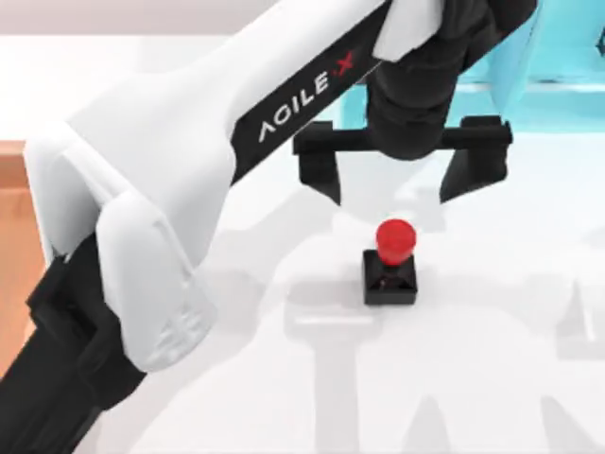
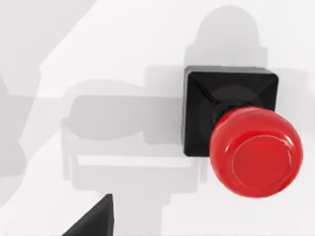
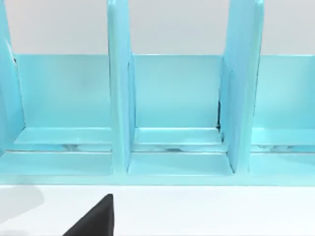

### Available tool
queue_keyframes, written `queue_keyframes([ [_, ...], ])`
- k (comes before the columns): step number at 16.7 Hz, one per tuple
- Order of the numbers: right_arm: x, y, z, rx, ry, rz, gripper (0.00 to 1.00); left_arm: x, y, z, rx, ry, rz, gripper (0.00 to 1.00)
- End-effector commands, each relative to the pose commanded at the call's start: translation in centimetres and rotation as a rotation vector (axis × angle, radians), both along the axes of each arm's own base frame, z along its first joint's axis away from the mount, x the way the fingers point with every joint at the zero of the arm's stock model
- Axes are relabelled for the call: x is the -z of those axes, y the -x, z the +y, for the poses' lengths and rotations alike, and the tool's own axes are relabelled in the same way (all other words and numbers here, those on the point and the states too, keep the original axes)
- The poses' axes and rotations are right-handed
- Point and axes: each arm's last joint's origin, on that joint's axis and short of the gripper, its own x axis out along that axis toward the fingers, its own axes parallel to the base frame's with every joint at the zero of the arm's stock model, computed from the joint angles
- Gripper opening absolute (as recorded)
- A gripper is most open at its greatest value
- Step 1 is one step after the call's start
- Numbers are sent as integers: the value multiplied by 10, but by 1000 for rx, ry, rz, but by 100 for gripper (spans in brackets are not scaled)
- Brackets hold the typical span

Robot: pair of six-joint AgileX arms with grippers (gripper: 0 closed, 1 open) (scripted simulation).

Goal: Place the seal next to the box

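Currently the left gripper [image 1: 394, 180] hangs with its jaws spread wide beside the seal [image 1: 390, 266] (standing upright on the white table [image 1: 492, 378], apart from the wooden box [image 1: 11, 227] at the left edge), so centre both fingers about the red knob before closing.

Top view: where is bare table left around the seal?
Bare white table lies right of and below the seal. The left arm covers the left side, with the left gripper open just above the seal, before the blue frame.
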Motion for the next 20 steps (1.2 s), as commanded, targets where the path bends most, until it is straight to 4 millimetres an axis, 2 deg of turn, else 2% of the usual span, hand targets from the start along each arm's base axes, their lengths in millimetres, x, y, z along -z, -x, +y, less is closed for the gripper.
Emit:
queue_keyframes([
  [3,0,0,0,0,0,0,100,1,8,-9,23,2,5,100],
  [9,0,0,0,0,0,0,100,1,6,-7,19,3,3,100],
  [11,0,0,0,0,0,0,100,7,4,-9,22,6,2,100],
  [14,0,0,0,0,0,0,100,29,0,-12,23,5,3,100],
  [20,0,0,0,0,0,0,100,90,-3,-10,23,-1,9,100],
])
